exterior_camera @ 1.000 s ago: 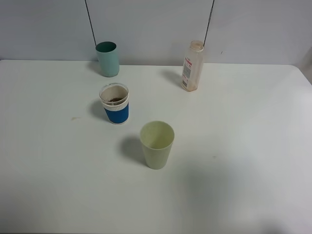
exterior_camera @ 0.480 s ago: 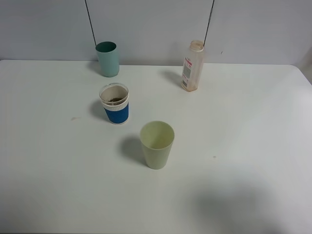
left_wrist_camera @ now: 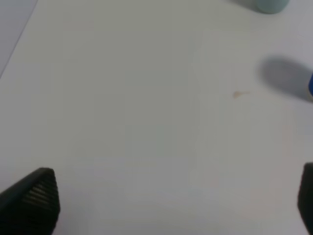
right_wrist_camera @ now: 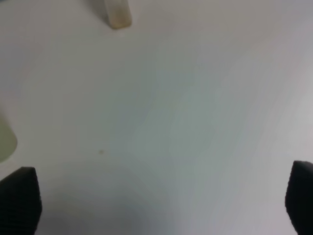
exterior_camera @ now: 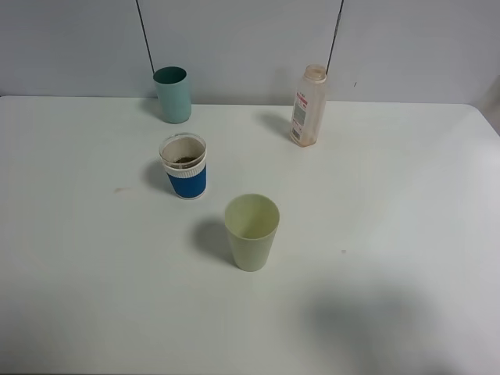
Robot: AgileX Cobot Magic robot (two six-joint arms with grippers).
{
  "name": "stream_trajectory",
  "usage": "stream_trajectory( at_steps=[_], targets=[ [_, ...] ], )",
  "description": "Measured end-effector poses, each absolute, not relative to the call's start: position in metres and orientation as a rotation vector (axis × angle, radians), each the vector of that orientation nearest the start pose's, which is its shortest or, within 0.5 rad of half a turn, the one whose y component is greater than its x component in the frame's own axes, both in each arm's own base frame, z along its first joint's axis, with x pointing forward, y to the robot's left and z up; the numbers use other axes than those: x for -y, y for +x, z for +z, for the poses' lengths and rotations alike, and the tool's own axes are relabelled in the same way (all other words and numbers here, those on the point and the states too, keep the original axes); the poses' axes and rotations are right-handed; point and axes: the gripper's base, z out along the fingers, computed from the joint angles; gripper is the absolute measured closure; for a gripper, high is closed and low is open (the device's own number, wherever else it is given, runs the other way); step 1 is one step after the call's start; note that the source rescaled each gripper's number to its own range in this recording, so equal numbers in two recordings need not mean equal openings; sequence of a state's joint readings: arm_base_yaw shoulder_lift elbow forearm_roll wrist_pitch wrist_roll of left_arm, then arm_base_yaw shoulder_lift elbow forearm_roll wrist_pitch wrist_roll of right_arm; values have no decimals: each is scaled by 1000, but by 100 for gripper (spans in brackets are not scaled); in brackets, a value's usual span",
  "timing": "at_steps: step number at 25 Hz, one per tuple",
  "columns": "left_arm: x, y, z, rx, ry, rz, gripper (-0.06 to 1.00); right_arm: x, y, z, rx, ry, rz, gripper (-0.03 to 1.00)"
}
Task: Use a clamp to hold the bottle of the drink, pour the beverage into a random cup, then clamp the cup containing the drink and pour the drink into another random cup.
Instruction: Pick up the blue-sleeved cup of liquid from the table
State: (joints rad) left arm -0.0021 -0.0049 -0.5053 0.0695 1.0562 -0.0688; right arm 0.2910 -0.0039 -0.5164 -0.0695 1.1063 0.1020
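The bottle (exterior_camera: pixel 308 105) stands upright at the back right, looking nearly empty; its base (right_wrist_camera: pixel 117 14) shows in the right wrist view. The blue-bodied cup (exterior_camera: pixel 184 166) with a white band stands left of centre, a little reddish-brown beverage (exterior_camera: pixel 185 161) at its bottom. The teal cup (exterior_camera: pixel 173 94) stands at the back left. Neither gripper shows in the high view. My left gripper (left_wrist_camera: pixel 168 200) hangs open over bare table, the blue cup's edge (left_wrist_camera: pixel 311 85) off to one side. My right gripper (right_wrist_camera: pixel 160 198) is open too, with nothing between its fingers.
A pale green cup (exterior_camera: pixel 251 232) stands near the middle of the white table (exterior_camera: pixel 406 203); its edge (right_wrist_camera: pixel 6 139) shows in the right wrist view. A small brownish stain (left_wrist_camera: pixel 238 94) marks the table left of the blue cup. A grey wall with two dark cables runs behind.
A soft shadow on the table's front right has darkened and shifted a little. The cups and the bottle have not moved.
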Motion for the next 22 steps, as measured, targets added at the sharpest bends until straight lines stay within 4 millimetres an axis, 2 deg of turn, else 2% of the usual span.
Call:
stream_trajectory(
  at_steps=[22],
  targets=[
    [-6, -6, 279, -2027, -71, 38, -5, 7, -3, 275, -2040, -211, 138, -3]
  ],
)
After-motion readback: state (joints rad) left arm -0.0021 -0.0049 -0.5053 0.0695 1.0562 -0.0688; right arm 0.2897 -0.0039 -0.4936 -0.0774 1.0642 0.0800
